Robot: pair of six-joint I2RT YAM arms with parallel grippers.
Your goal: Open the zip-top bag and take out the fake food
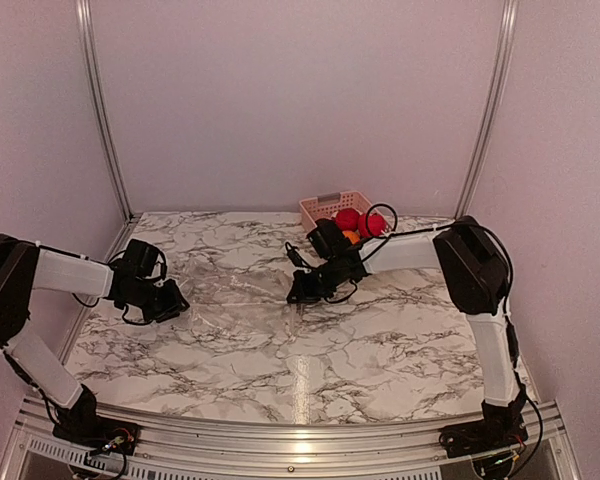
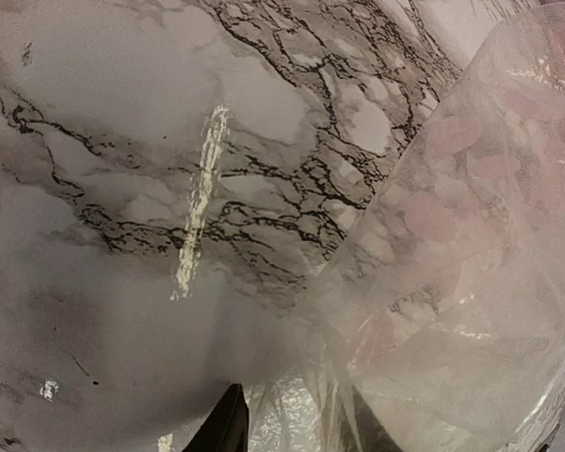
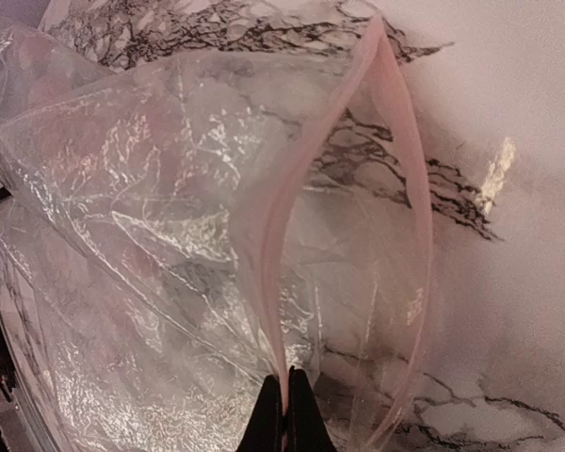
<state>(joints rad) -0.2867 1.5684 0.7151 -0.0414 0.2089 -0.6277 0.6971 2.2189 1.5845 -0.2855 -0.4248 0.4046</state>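
Two grippers work the bag [image 1: 235,300]. Right gripper [image 3: 285,386] clamps tight on zip strip [image 3: 273,235]; left gripper [image 2: 297,419] stands slightly parted, bag between fingers [image 2: 228,426].

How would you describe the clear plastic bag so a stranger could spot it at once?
Start at the white marble-patterned table. Near its middle, in front of the pink slatted plastic basket, lies the clear crinkly zip-top plastic bag: alone see-through, with a pinkish zip strip.

The table [image 1: 380,350] is white with black squiggles (like marble), the basket [image 1: 315,205] pink, the fake food [image 1: 348,219] red and orange, the zip-top bag [image 1: 235,300] clear.
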